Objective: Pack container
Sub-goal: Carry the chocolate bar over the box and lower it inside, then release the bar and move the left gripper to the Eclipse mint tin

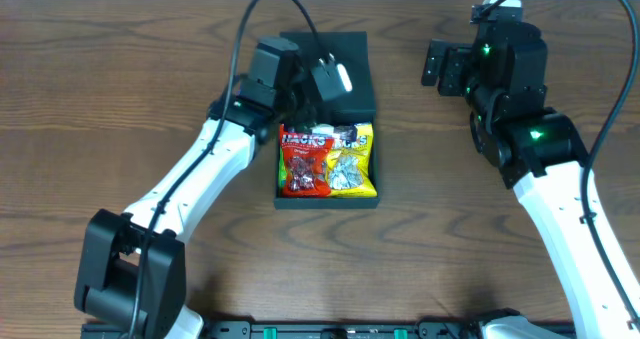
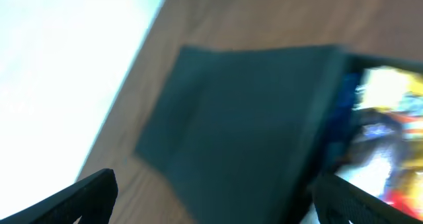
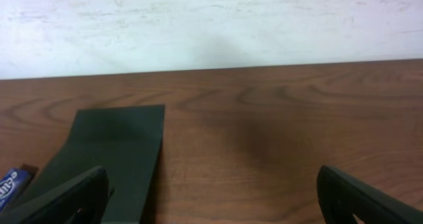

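Spreading fingers (image 2: 92,194) wide, left gripper (image 1: 328,79) and right gripper (image 1: 445,67) hover; container's (image 1: 325,202) packet labels (image 1: 305,159) unreadable.

Overhead top-down, wrists low, likely sharing container (image 1: 358,51)

We are looking at the container (image 1: 328,201), a dark teal-green, matte, square box that is sitting upright near the middle of the wooden table (image 1: 120,79). Its hinged flap lid (image 1: 352,54) is hanging open, swung back behind the box. A red packet (image 1: 303,161) and a yellow packet (image 1: 352,159) are lying side by side inside.
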`<state>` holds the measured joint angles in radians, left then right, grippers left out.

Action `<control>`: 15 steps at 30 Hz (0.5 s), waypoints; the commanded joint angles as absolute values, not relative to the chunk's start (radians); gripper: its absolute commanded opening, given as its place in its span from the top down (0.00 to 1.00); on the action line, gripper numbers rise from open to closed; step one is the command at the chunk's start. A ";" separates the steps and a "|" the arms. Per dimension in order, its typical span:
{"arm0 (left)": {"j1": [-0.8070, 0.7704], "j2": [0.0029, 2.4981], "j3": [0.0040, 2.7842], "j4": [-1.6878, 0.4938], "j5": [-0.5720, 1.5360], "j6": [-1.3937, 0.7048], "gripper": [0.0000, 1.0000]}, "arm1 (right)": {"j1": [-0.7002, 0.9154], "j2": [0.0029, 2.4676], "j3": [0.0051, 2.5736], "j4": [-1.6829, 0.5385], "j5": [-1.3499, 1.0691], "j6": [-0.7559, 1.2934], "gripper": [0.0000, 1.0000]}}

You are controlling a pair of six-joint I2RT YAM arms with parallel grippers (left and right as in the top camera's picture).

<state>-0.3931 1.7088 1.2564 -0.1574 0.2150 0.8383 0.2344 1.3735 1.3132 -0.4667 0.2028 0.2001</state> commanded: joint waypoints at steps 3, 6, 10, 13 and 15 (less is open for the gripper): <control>-0.258 1.720 1.276 -0.126 0.105 0.517 0.05 | 0.228 1.359 1.316 -0.468 0.213 0.185 0.01; -0.160 1.730 1.275 -0.128 0.120 0.379 0.05 | 0.228 1.359 1.316 -0.467 0.213 0.186 0.01; -0.108 1.797 1.275 -0.121 0.170 0.381 0.05 | 0.228 1.359 1.316 -0.465 0.213 0.186 0.01; -0.108 1.872 1.275 -0.115 0.165 0.379 0.05 | 0.228 1.359 1.316 -0.465 0.213 0.186 0.01; -0.108 1.906 1.275 -0.102 0.165 0.373 0.05 | 0.228 1.359 1.316 -0.468 0.213 0.186 0.01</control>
